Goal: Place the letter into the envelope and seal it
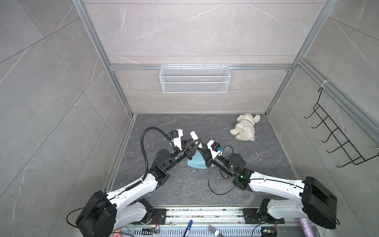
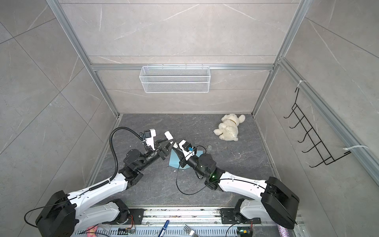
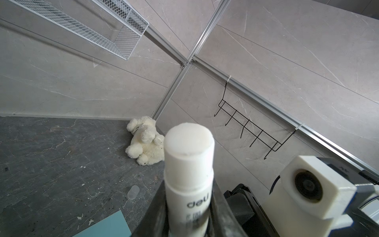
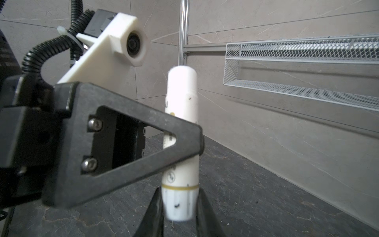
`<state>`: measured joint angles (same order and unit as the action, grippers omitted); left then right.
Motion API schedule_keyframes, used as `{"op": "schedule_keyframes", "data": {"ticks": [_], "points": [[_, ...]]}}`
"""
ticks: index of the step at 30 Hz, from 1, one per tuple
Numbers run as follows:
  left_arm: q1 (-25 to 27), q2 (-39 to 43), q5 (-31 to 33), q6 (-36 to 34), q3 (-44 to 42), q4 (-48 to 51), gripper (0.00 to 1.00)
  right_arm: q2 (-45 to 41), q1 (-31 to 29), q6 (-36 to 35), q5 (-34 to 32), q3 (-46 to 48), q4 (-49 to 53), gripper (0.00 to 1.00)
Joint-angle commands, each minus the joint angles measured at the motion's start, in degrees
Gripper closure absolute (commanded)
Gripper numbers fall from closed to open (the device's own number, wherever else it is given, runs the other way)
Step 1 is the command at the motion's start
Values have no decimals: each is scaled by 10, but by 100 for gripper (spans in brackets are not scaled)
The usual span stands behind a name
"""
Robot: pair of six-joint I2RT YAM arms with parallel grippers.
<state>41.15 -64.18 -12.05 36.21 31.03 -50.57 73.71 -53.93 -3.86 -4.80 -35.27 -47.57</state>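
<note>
The light blue envelope (image 1: 195, 163) (image 2: 174, 161) (image 3: 108, 225) lies flat on the dark table, partly under both grippers. The letter is hidden. Above the envelope a white glue stick (image 1: 193, 135) (image 2: 168, 135) (image 3: 188, 164) (image 4: 181, 123) is held upright with its uncapped tip up. My left gripper (image 1: 191, 146) (image 2: 167, 143) (image 3: 188, 209) is shut on the stick's body. My right gripper (image 1: 200, 147) (image 2: 175, 146) (image 4: 178, 205) is closed round the stick's lower end, below its yellow band. The left gripper's black finger (image 4: 123, 143) crosses in front of the stick in the right wrist view.
A white teddy bear (image 1: 245, 127) (image 2: 229, 127) (image 3: 145, 141) lies at the table's back right. A clear cap (image 3: 133, 191) (image 2: 209, 147) rests on the table to the right of the envelope. A white wire basket (image 1: 194, 79) hangs on the back wall, a black hook rack (image 1: 336, 133) on the right wall.
</note>
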Motion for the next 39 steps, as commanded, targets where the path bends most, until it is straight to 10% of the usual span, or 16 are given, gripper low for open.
{"op": "schedule_keyframes", "data": {"ticks": [1,8,15,20,28,33,39], "points": [[1,11,-5,-12,-1,-25,100,-13,0,25,43,-25,14,95],[2,14,-53,-32,-6,-49,100,-14,117,197,286,-49,22,100],[1,16,-106,-39,-8,-86,100,90,231,486,534,-85,-187,100],[1,20,-119,-41,-4,-85,100,161,249,618,575,-106,-319,97],[2,19,-113,-44,-1,-76,100,147,249,551,582,-108,-233,92],[1,17,-81,-39,4,-59,100,88,241,406,527,-94,-79,61],[1,21,-35,-39,8,-29,100,-33,171,107,276,-34,87,18]]}}
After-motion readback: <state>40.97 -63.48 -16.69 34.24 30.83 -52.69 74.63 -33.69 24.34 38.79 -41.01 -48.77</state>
